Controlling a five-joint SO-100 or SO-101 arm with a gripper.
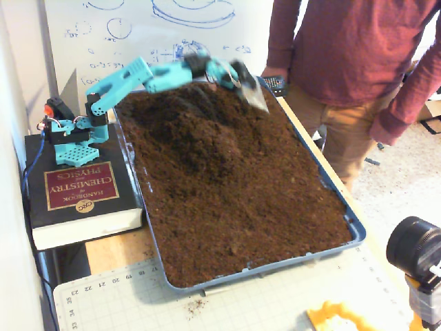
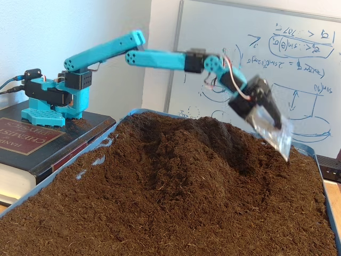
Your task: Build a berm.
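a brown wooden table (image 1: 114, 252) holds a big blue tray (image 1: 358, 231) full of dark soil. to the left of the tray in a fixed view, a thick black book (image 1: 79, 200) lies flat on the table, just beside the tray. at the front, a pale cutting mat (image 1: 275, 296) with numbers along its edge lies on the table, and the tray's front edge sits on it.

In a fixed view, the tray (image 1: 355, 231) fills the centre, with the berm (image 1: 200, 124) in it toward 11 o'clock. The arm (image 1: 117, 79) stands on a book (image 1: 79, 189) at 9 o'clock. A person (image 1: 351, 62) stands at 1 o'clock, behind the tray.
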